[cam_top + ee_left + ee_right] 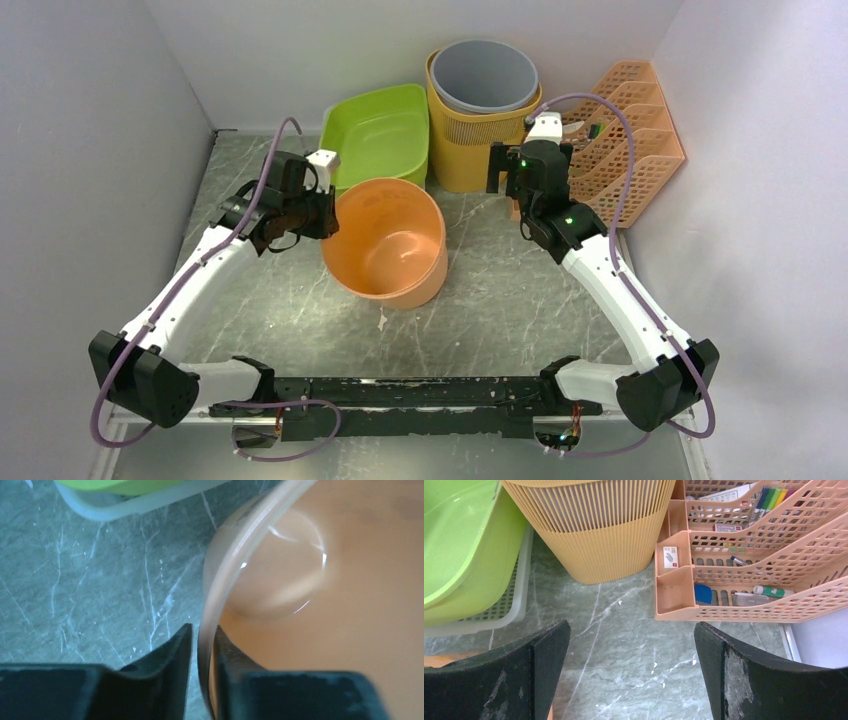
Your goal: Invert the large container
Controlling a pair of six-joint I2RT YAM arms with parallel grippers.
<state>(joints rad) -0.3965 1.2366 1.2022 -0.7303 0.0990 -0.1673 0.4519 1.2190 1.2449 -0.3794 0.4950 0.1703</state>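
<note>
The large orange container (pixel 388 243) stands mouth-up near the middle of the grey table, slightly tilted. My left gripper (pixel 325 213) is shut on its left rim: in the left wrist view one finger is outside the rim (pixel 207 630) and the other inside, and my gripper (pixel 202 645) pinches the wall. The container's smooth orange inside (pixel 325 605) fills the right of that view. My right gripper (pixel 503 168) is open and empty, to the right of the container, over bare table (pixel 634 645) in front of the yellow basket.
A green tub (pixel 380 130) on a white tray sits behind the container. A yellow ribbed basket (pixel 470 135) holding a grey bin (pixel 485 75) stands at back centre. An orange mesh desk organiser (pixel 630 140) with pens stands at the back right, against the wall.
</note>
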